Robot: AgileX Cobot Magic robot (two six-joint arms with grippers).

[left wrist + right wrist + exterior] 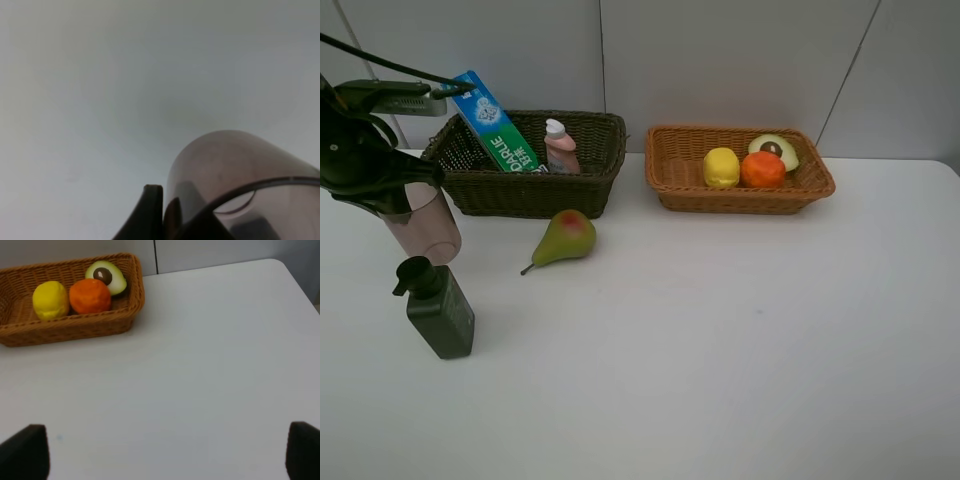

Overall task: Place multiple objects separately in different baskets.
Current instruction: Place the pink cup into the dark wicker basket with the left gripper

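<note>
My left gripper (392,190) is shut on the rim of the translucent pink cup (423,228), in front of the dark basket's left end and just behind the dark green pump bottle (439,312). In the left wrist view one fingertip (151,207) presses the cup's (225,170) wall. The dark olive-brown basket (480,195) holds the toothpaste box (496,124) and the small pink bottle (560,147). A pear (566,237) lies on the table in front of it. The tan basket (672,180) holds lemon (721,167), orange (762,169) and avocado half (776,150). My right gripper (165,455) is open over bare table.
The white table (720,350) ends at a grey wall behind both baskets. In the right wrist view the tan basket (65,330) lies ahead of the right gripper, and the table's far corner (280,265) shows.
</note>
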